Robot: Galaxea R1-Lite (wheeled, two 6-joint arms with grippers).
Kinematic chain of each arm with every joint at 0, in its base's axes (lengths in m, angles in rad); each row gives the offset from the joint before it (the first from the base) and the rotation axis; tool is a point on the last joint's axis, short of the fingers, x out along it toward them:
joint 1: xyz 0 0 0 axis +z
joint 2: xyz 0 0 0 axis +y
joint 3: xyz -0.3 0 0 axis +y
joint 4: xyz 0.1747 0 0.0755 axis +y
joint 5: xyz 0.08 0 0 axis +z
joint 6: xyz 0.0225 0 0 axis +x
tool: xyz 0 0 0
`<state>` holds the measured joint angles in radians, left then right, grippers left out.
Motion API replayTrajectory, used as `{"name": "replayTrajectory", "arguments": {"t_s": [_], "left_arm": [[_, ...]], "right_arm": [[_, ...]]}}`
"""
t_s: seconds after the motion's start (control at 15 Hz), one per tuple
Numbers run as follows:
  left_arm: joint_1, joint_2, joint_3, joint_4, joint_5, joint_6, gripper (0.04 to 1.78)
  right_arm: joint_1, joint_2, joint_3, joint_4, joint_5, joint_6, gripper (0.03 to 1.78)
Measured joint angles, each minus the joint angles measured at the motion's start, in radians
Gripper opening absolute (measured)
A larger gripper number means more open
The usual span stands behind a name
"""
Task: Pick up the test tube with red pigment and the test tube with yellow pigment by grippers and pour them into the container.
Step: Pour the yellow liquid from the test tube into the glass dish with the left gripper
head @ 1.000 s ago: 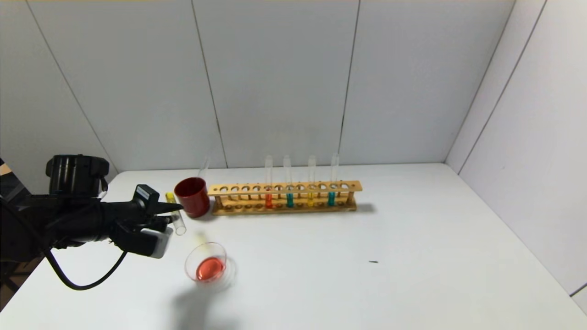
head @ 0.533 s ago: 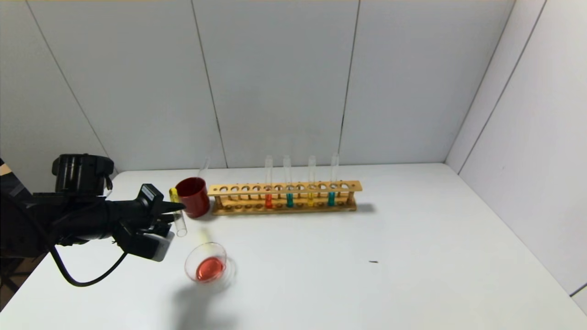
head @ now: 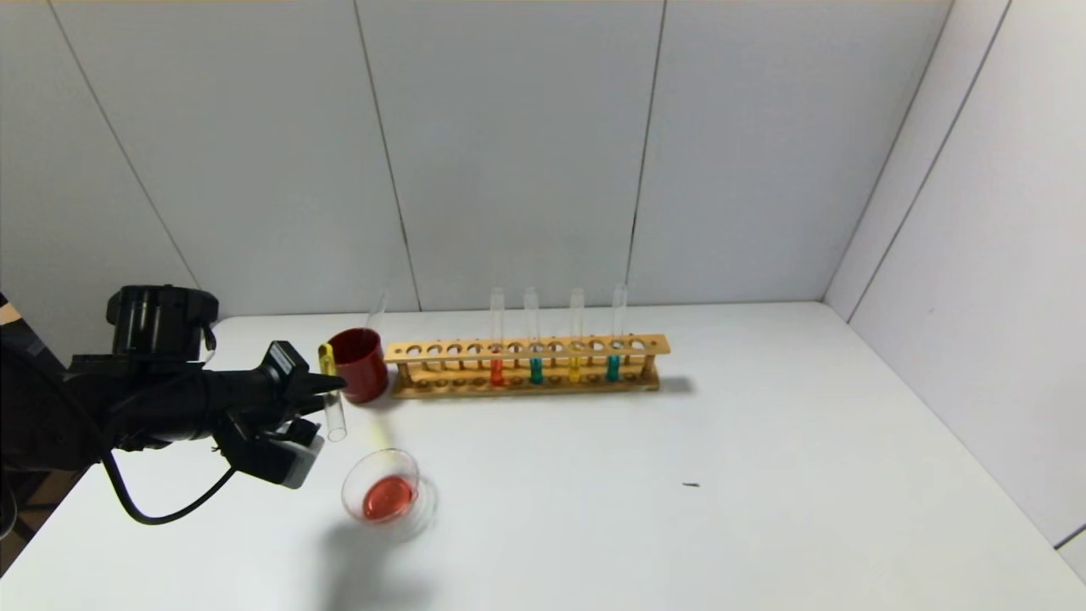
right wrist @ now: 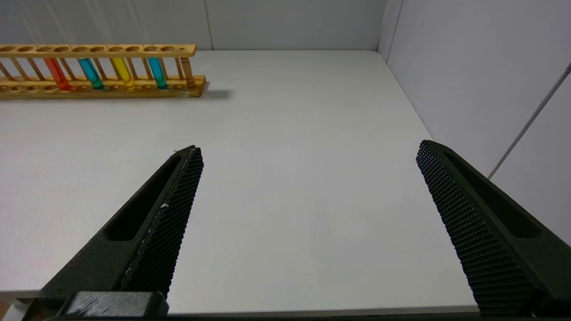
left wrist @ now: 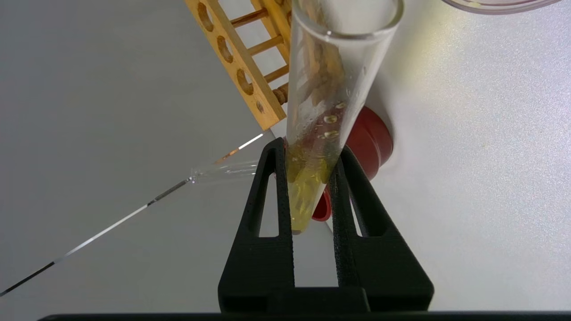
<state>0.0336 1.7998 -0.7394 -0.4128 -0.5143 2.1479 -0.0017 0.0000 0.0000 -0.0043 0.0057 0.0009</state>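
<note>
1. Gripping the yellow tube [head: 330, 392], the left claw [head: 327, 386] holds it tipped near level beside the red cup [head: 358, 363].
2. Dish [head: 389, 492] with red liquid sits nearby on the bench [head: 679, 509].
3. Right claw [right wrist: 308, 191] gapes wide, holding nothing.

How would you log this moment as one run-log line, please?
left gripper: shut on yellow test tube, tipped near level | container: red liquid | right gripper: open, idle
</note>
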Motion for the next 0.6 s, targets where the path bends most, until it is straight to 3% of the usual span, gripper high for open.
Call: {"name": "replayTrajectory", "arguments": {"t_s": [0.6], "left_arm": [[-0.001, 0.0, 0.006, 0.0, 0.0, 0.037, 0.3]], "right_arm": [[0.0, 0.0, 0.0, 0.0, 0.0, 0.0, 1.75]]}}
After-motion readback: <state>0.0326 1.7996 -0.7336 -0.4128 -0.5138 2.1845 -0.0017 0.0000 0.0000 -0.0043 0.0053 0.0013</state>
